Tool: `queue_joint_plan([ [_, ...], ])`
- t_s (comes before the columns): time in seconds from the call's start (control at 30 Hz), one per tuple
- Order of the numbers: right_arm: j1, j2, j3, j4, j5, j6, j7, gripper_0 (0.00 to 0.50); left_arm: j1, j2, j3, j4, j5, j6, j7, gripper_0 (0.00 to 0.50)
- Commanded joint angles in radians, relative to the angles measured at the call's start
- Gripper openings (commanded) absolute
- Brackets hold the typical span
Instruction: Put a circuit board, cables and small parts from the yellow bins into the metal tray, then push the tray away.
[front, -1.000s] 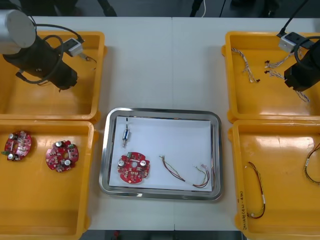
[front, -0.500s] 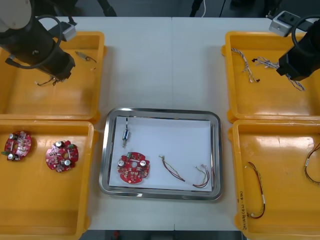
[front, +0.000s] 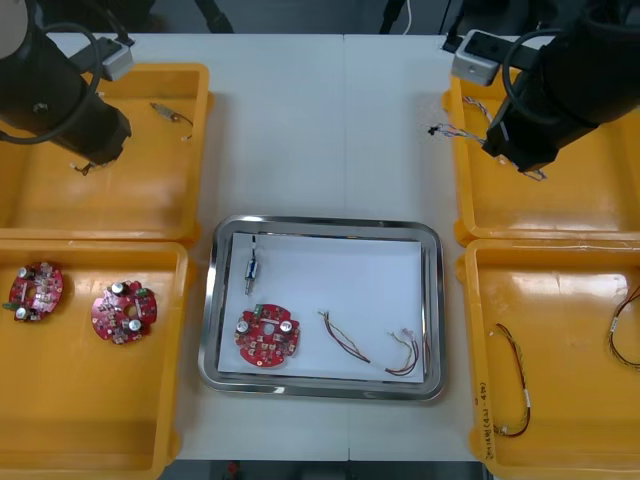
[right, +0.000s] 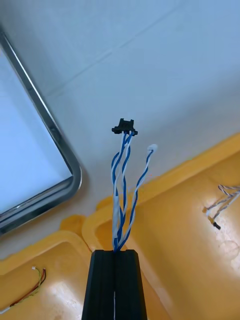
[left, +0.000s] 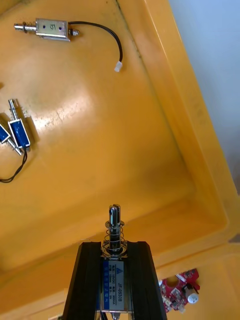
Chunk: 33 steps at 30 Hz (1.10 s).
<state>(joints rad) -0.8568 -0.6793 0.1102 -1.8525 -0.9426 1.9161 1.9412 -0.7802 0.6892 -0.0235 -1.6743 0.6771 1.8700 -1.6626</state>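
Observation:
My right gripper (right: 115, 253) is shut on a twisted blue and white cable (right: 122, 185), whose black plug hangs over the table between the far right yellow bin (front: 560, 212) and the metal tray (front: 210, 300). In the front view the right gripper (front: 502, 145) is at that bin's left rim, the cable's end (front: 440, 130) sticking out leftward. Above the far left bin's floor (left: 100, 150), my left gripper (left: 114, 247) is shut on a small metal part (left: 114, 225) with a spring and a blue label. The tray holds a red circuit board (front: 268, 337), a small metal part (front: 252, 268) and a red and yellow cable (front: 370, 345).
More small metal parts (left: 47, 30) (left: 17, 131) lie in the far left bin. Two circuit boards (front: 36, 290) (front: 124, 313) sit in the near left bin. The near right bin (front: 560, 330) holds cables (front: 515, 390). Another blue and white cable (right: 220, 205) stays in the far right bin.
The right arm has swung left across the far right bin, carrying the blue and white cable to its left rim. The left arm has shifted left and farther back over the far left bin.

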Motion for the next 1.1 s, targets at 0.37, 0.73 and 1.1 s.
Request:
queue_joint_plan([
  [0.37,-0.053,0.161,0.177,-0.044,0.064,0.004,0.01,0.0,0.055,-0.031,0.076,-0.188,-0.01,0.05,0.359,0.0],
  [0.73,0.012,0.256,0.259,-0.059,0.208,-0.029,0.173,0.0,0.05,-0.065,0.04,-0.206,-0.03,0.05,0.432,0.0],
  [1.1,0.182,0.254,0.353,-0.168,0.332,-0.16,0.294,0.0,0.039,-0.091,-0.015,-0.206,-0.065,0.05,0.469,0.0],
])
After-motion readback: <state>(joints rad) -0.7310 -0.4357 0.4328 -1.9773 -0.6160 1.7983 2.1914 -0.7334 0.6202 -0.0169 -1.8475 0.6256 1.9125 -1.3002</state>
